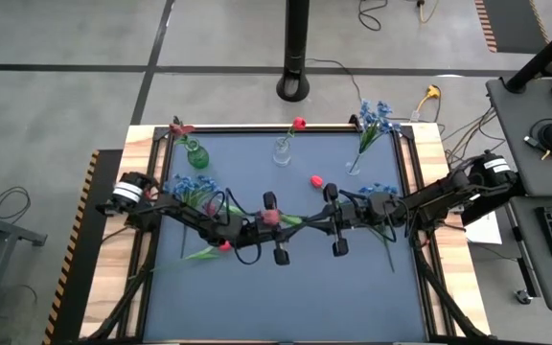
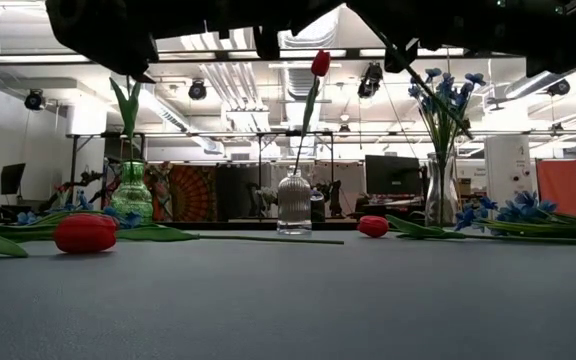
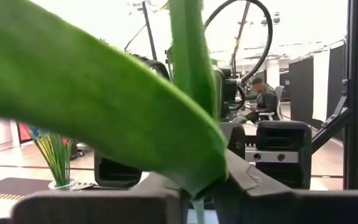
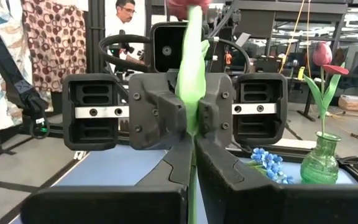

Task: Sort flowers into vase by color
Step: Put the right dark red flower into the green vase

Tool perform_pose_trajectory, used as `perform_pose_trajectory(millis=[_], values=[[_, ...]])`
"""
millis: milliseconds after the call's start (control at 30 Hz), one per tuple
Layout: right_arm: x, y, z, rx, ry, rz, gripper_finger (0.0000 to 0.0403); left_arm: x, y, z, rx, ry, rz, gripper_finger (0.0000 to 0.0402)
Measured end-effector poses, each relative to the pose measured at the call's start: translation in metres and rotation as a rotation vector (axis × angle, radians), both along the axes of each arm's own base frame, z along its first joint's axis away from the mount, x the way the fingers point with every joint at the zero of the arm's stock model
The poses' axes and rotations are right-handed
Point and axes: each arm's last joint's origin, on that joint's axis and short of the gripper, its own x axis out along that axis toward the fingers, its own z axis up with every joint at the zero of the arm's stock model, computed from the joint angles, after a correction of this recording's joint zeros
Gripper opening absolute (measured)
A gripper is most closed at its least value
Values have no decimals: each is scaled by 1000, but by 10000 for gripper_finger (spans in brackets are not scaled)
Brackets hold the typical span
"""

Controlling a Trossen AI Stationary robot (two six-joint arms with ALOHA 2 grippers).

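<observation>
1. At the centre of the high view, the left gripper (image 1: 274,228) and the right gripper (image 1: 335,221) face each other just apart; both clench one red tulip (image 1: 270,218), whose green stem (image 4: 191,81) runs between them; the right wrist view shows the left gripper (image 4: 191,118) pinching the stem straight ahead
2. In the upper left of the high view, a green vase (image 1: 196,154) holds a maroon bloom (image 1: 179,127); at upper centre a clear ribbed vase (image 1: 282,150) holds a red tulip bud (image 1: 299,124); at upper right a tall clear vase (image 1: 355,165) holds blue blossoms (image 1: 375,116)
3. On the blue mat (image 1: 286,297), loose red buds lie at centre (image 1: 316,180) and lower left (image 1: 224,245); blue bunches lie at left (image 1: 192,187) and right (image 1: 383,192)
</observation>
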Motion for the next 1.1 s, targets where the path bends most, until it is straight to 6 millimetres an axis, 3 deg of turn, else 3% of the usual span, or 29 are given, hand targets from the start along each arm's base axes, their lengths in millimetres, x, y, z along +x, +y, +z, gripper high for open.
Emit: perform_pose_trajectory(millis=[167, 467, 633, 867, 1100], values=[[1, 0, 1, 6, 7, 4, 26, 0, -1, 0, 0, -1, -2, 6], [0, -1, 2, 46, 18, -21, 127, -1, -1, 3, 17, 32, -5, 2], [-5, -5, 10, 57, 24, -125, 162, -9, 3, 20, -9, 121, 35, 1], [-15, -10, 23, 76, 15, -245, 180, -36, 13, 50, -40, 293, 189, 1], [-21, -12, 26, 80, 45, -256, 180, -89, 34, 78, -77, 467, 484, 1]])
